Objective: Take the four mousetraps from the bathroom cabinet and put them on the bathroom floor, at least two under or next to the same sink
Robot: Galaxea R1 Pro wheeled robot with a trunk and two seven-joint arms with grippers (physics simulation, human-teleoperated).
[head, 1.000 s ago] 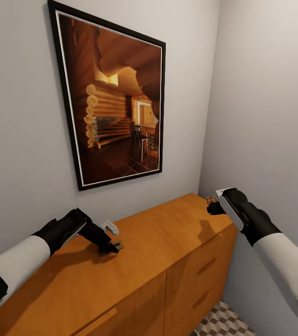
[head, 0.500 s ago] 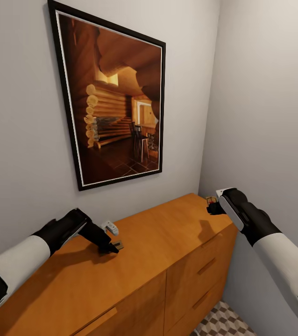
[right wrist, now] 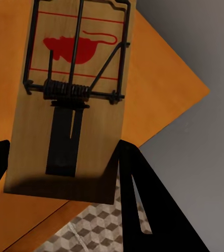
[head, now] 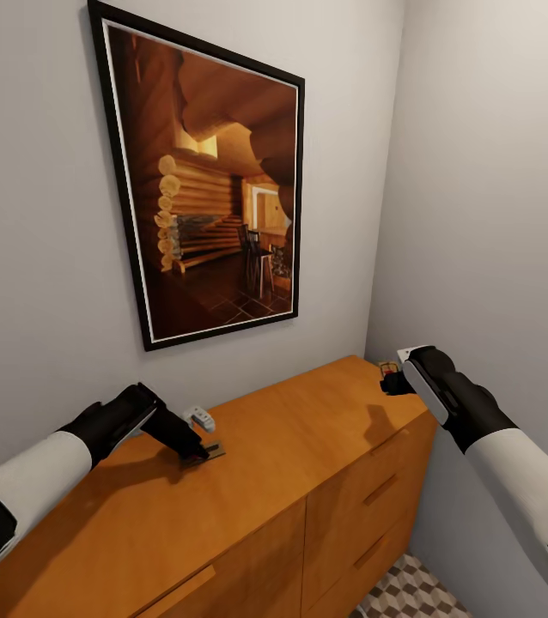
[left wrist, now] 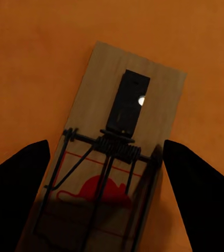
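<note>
On the orange-brown cabinet (head: 308, 446) top lies one mousetrap (head: 212, 451), a small wooden rectangle with dark wire and a red mouse print. My left gripper (head: 193, 447) reaches down onto it. In the left wrist view its fingers (left wrist: 22, 168) press against both long edges of this mousetrap (left wrist: 128, 89). My right gripper (head: 391, 379) is shut on a second mousetrap (head: 387, 369) at the cabinet's far right corner. The right wrist view shows this mousetrap (right wrist: 70, 105) held between the fingers (right wrist: 138, 184), above the cabinet's corner and the cube-patterned bathroom floor (right wrist: 80, 233).
A large black-framed picture (head: 214, 197) of a log cabin hangs on the wall above the cabinet. A grey side wall (head: 497, 215) stands close on the right. Drawer fronts with bar handles (head: 379, 489) face me, and a patch of floor (head: 411, 592) shows below them.
My left gripper has drawn back slightly to the left, and the mousetrap under it has stayed where it was. The right arm and its mousetrap have not moved.
</note>
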